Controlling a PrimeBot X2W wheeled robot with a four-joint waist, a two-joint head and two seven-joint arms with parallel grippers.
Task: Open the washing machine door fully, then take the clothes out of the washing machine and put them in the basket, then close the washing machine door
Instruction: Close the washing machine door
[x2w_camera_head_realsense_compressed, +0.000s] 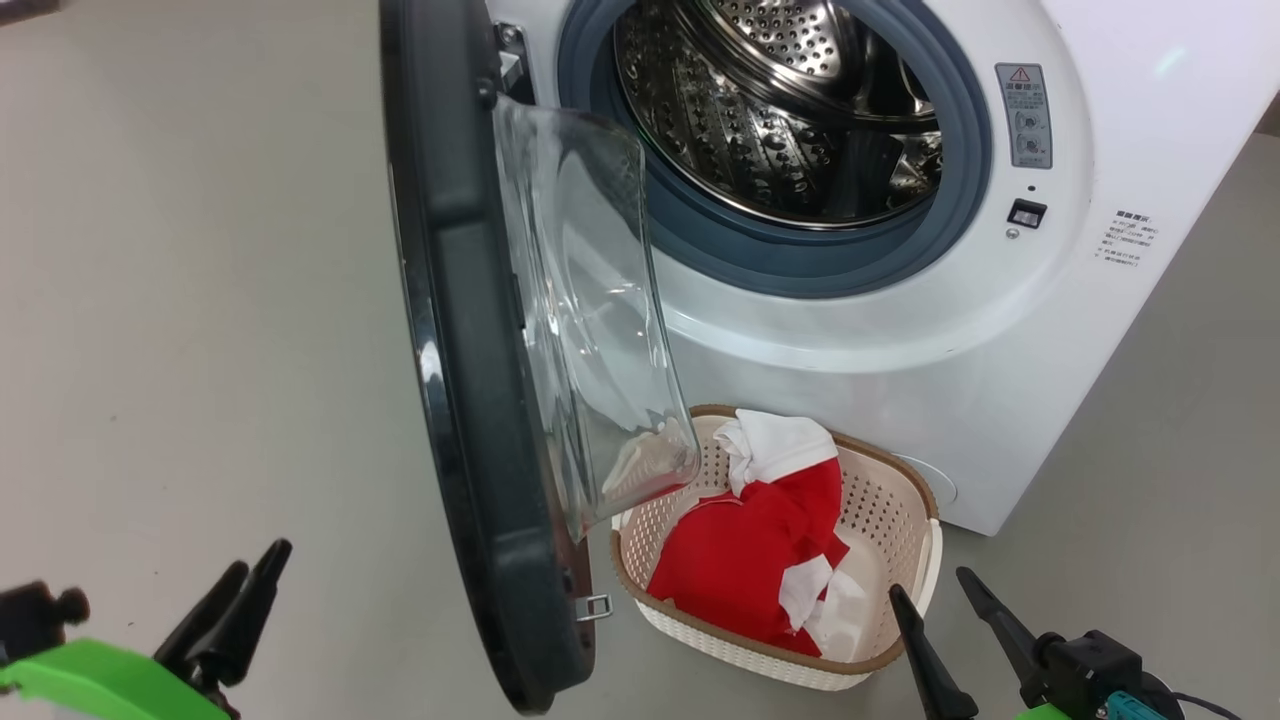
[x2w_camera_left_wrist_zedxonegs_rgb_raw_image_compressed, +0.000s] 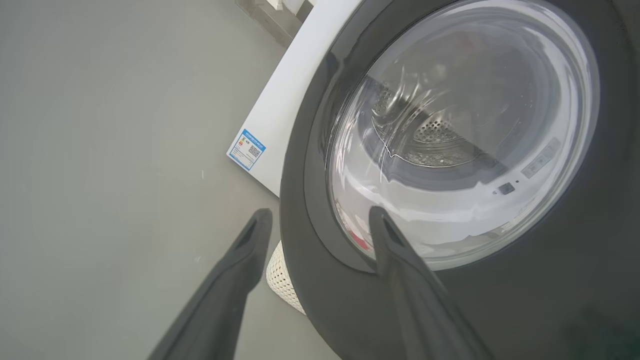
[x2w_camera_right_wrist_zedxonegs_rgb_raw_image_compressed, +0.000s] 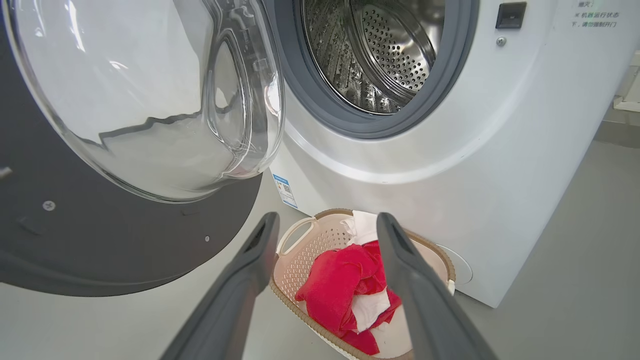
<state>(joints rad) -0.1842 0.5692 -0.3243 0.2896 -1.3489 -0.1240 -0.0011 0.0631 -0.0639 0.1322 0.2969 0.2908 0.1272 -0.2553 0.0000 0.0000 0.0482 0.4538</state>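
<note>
Clothes (x2w_camera_head_realsense_compressed: 750, 550) lie in basket (x2w_camera_head_realsense_compressed: 885, 505) beside the open washing machine door (x2w_camera_head_realsense_compressed: 470, 400), so left gripper (x2w_camera_head_realsense_compressed: 262, 557) (outer face, prob. to push it shut) & right gripper (x2w_camera_head_realsense_compressed: 930, 582) (inner side) have fingers spread, empty.

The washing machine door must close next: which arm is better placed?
Probably left: the left gripper faces the door from outside and could push it; the right gripper is by the basket, on the inner side.
</note>
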